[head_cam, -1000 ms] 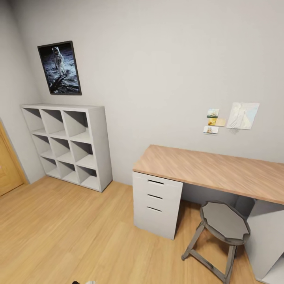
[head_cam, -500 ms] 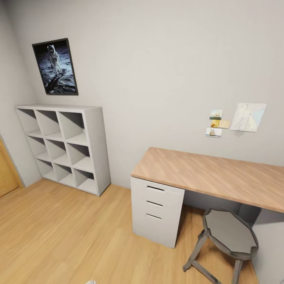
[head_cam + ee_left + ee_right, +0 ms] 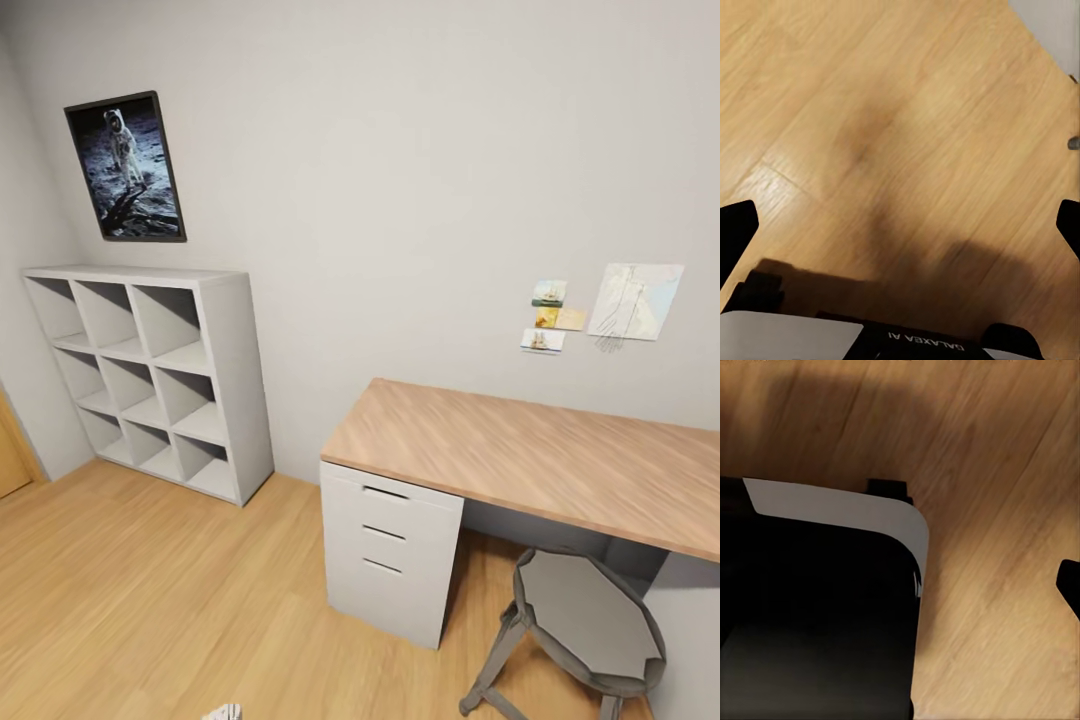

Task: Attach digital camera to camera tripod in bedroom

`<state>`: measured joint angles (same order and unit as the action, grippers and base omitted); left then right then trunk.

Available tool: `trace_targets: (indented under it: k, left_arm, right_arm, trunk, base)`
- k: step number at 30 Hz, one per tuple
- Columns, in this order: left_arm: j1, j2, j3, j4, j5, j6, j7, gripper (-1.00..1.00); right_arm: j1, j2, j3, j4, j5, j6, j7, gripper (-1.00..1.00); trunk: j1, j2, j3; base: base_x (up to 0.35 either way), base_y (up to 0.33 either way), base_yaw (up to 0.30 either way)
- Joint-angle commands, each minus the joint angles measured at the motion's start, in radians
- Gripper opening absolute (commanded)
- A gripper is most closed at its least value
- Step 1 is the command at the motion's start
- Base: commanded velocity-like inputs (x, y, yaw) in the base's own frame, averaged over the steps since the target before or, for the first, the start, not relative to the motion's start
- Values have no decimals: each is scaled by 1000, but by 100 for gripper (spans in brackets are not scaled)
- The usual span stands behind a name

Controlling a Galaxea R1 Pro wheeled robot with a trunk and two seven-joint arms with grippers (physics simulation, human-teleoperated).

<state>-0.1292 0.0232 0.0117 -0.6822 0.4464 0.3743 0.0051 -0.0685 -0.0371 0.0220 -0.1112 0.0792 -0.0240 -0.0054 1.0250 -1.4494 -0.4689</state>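
Tools hang low over the bedroom's plank floor [image 3: 150, 590] as we scan for the camera and tripod, neither yet sighted: left tool [image 3: 900, 225] spread wide and empty, right tool's state unclear, surface [image 3: 520, 455] bare well ahead.

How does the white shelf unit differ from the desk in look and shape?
The shelf unit is all white, while the desk has a wood top. The shelf unit holds open square cubbies; the desk has closed drawers. The shelf unit stands taller than the desk. Both stand on the wood floor against the grey wall.
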Motion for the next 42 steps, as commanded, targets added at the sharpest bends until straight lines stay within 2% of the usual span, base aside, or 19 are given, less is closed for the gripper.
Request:
trace_targets:
  k: [1, 2, 8, 9, 11, 13, 16, 19, 20, 23, 25, 29, 32, 33, 37, 42]
  left_arm:
    - [-6, 0, 6, -2, 7, 8, 0, 100]
    - [-11, -1, 14, -3, 8, 10, 0, 100]
    - [-48, -11, 154, -21, 10, 33, 0, 100]
    - [-56, -13, 201, -41, 13, 38, 8, 100]
    - [-62, -15, 245, -67, 25, 41, 26, 100]
    - [-65, -18, 284, -94, 55, 44, 58, 100]
    - [-67, -31, 324, -134, 137, 45, 136, 100]
    - [-69, -53, 345, -184, 243, 40, 252, 100]
    - [-70, -70, 351, -229, 351, 36, 358, 100]
    - [-72, -78, 350, -255, 433, 32, 417, 100]
    - [-73, -81, 349, -265, 464, 31, 442, 100]
    - [-74, -77, 346, -279, 501, 30, 476, 100]
    - [-73, -73, 345, -281, 505, 30, 483, 100]
    - [-71, -70, 345, -282, 493, 29, 488, 100]
    - [-67, -69, 351, -283, 459, 30, 489, 100]
    - [-65, -68, 356, -284, 444, 33, 489, 100]
  right_arm:
    - [-1, 0, 2, 1, 8, -2, -1, 100]
    - [-1, 0, 1, 1, 8, -2, -1, 100]
    - [-1, 1, 1, 1, 8, -1, 0, 100]
    - [-1, 2, 1, 1, 8, -1, 0, 100]
    - [-1, 2, 1, 1, 8, -1, 0, 100]
    - [-1, 3, 1, 1, 8, -1, 1, 100]
    - [-1, 3, 1, 1, 8, -2, 0, 100]
    - [-1, 4, 1, 1, 8, -2, 0, 100]
    - [-1, 3, 1, 1, 8, -3, -1, 100]
    - [-1, 5, 2, 1, 8, -4, 0, 100]
    - [-1, 7, 0, 1, 8, -4, -1, 100]
    - [-8, 16, -2, -9, 9, 4, -1, 100]
    - [-25, 33, 0, -36, 16, 9, -1, 100]
    - [-48, 53, 4, -67, 31, 19, -1, 100]
    - [-83, 76, 7, -105, 57, 41, 0, 100]
    - [-142, 105, 8, -134, 90, 93, 2, 100]
  trunk:
    - [0, -1, -1]
    - [0, -1, -1]
    - [0, -1, -1]
    - [0, -1, -1]
    - [0, -1, -1]
    - [0, -1, -1]
    - [0, -1, -1]
    - [0, -1, -1]
    - [0, -1, -1]
    - [0, -1, -1]
    - [0, -1, -1]
    - [0, -1, -1]
    - [0, -1, -1]
    - [0, -1, -1]
    - [0, -1, -1]
    - [0, -1, -1]
  base:
    - [34, -18, 0]
    - [27, -15, 0]
    - [11, -6, 0]
    - [4, -2, 0]
    - [3, -1, 0]
    - [2, -1, 0]
    - [0, 0, 0]
    - [0, 0, 0]
    - [0, 0, 0]
    - [0, 0, 0]
    - [0, 0, 0]
    - [0, 0, 0]
    - [0, 0, 0]
    - [0, 0, 6]
    - [0, 0, 83]
    - [0, 0, 205]
